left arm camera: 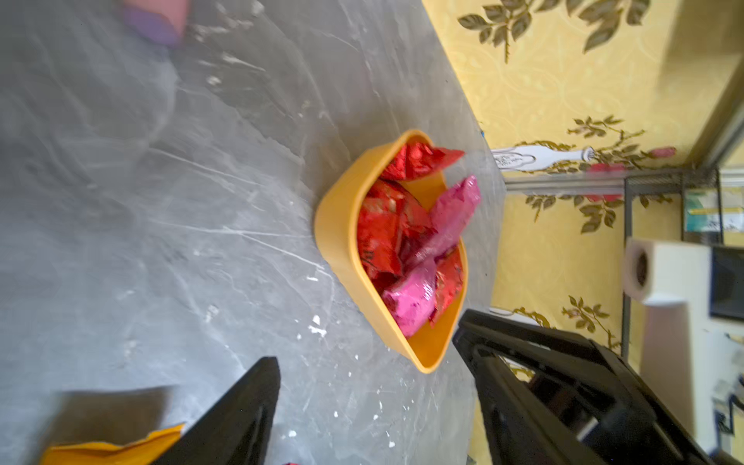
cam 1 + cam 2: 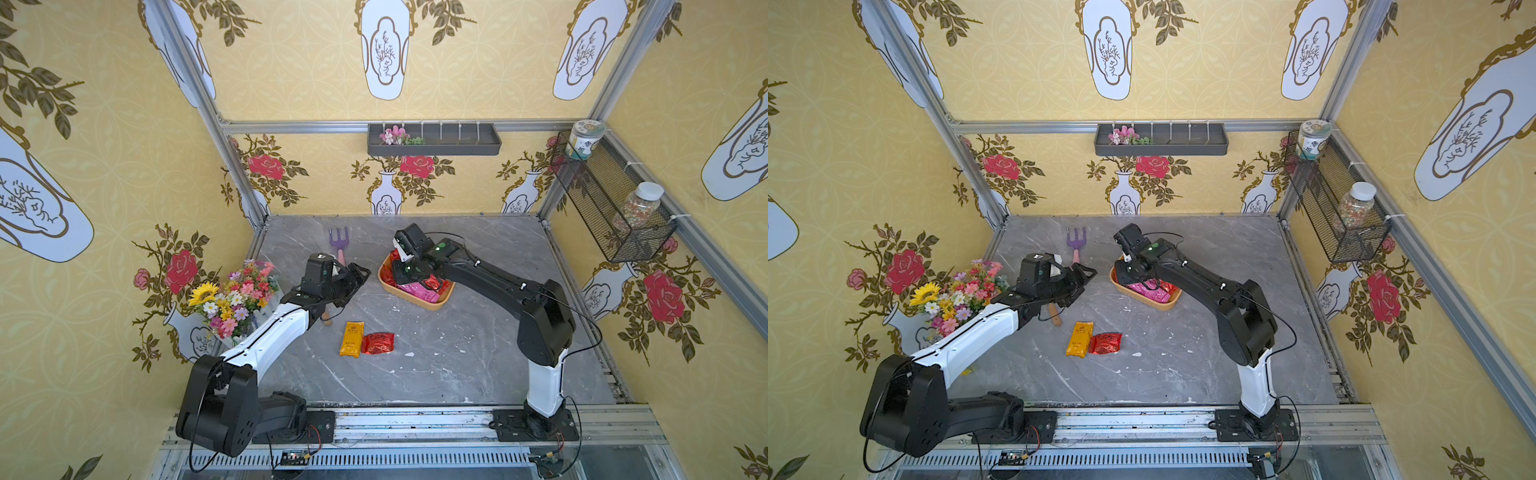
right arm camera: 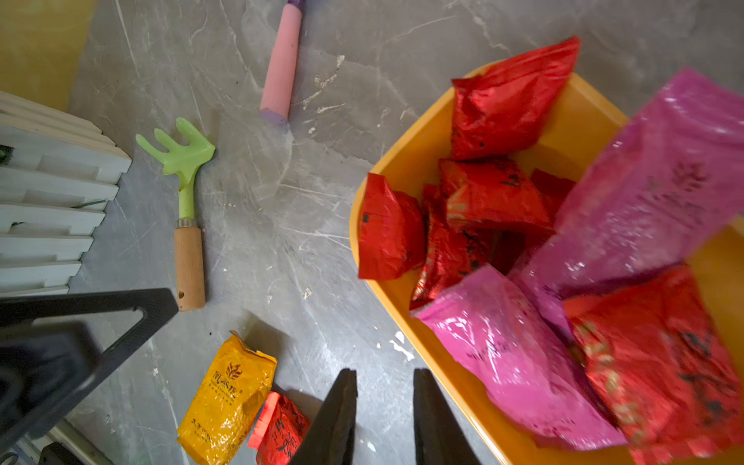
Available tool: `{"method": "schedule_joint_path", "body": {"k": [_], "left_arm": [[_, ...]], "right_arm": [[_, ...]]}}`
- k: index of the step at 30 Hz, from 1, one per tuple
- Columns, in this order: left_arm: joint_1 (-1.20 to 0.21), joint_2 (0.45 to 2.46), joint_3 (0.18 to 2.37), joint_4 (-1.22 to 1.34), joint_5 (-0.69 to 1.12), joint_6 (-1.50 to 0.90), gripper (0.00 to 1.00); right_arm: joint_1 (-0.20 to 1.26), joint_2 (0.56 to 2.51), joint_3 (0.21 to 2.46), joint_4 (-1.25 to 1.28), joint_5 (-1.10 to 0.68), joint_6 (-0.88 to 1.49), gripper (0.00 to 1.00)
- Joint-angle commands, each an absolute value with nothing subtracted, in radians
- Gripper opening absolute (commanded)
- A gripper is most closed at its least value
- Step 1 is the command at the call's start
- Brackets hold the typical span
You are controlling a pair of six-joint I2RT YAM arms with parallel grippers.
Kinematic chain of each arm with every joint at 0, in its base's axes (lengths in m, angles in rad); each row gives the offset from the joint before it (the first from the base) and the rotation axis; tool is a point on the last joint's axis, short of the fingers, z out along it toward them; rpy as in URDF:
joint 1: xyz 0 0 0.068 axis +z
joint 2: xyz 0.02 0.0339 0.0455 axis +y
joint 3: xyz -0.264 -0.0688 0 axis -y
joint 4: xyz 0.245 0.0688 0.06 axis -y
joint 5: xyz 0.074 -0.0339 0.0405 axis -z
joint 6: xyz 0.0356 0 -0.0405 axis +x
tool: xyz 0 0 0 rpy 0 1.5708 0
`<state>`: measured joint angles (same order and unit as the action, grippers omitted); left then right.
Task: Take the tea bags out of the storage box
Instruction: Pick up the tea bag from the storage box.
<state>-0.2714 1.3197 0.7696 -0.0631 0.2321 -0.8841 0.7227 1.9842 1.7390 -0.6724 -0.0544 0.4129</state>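
The storage box [image 2: 432, 306] [image 2: 1144, 306] is an orange-yellow tub at mid-table. It holds several tea bags: crinkly red ones [image 3: 491, 193] and magenta ones [image 3: 515, 354]. One long magenta sachet [image 1: 451, 217] leans up over the rim. An orange-yellow sachet [image 2: 351, 338] and a red sachet [image 2: 378, 343] lie side by side on the table in front. My right gripper [image 3: 384, 374] hangs over the box's left edge, jaws a narrow gap apart and empty. My left gripper [image 2: 365, 272] [image 1: 364, 342] is open and empty, left of the box.
A purple rake with a pink handle [image 2: 338, 243] lies behind my left gripper. A green rake with a wooden handle [image 3: 187, 201] lies under my left arm. Flowers in a white planter [image 2: 237, 297] stand at the left wall. A grey wall tray [image 2: 434, 139] and a mesh basket [image 2: 611, 203] hang above.
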Motion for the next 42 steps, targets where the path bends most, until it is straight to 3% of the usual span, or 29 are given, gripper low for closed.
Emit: {"method": "schedule_joint_path", "body": {"k": [1,12,25,42], "left_arm": [[-0.229,1.344,0.742,-0.027,0.29,-0.867,0.82],[-0.2,1.301,0.671,0.009,0.33,-0.868,0.82],[-0.198,1.257,0.632,0.027,0.347,-0.874,0.83],[-0.189,1.247,0.581,0.063,0.379,-0.88,0.83]], "right_arm": [[0.743,2.043,1.816,-0.715,-0.05,0.396,0.3],[0.81,2.239,2.072,-0.852,0.153,0.335,0.33],[0.859,2.25,2.107,-0.854,0.336,0.272,0.33],[0.853,2.33,2.152,-0.867,0.36,0.25,0.33]]}}
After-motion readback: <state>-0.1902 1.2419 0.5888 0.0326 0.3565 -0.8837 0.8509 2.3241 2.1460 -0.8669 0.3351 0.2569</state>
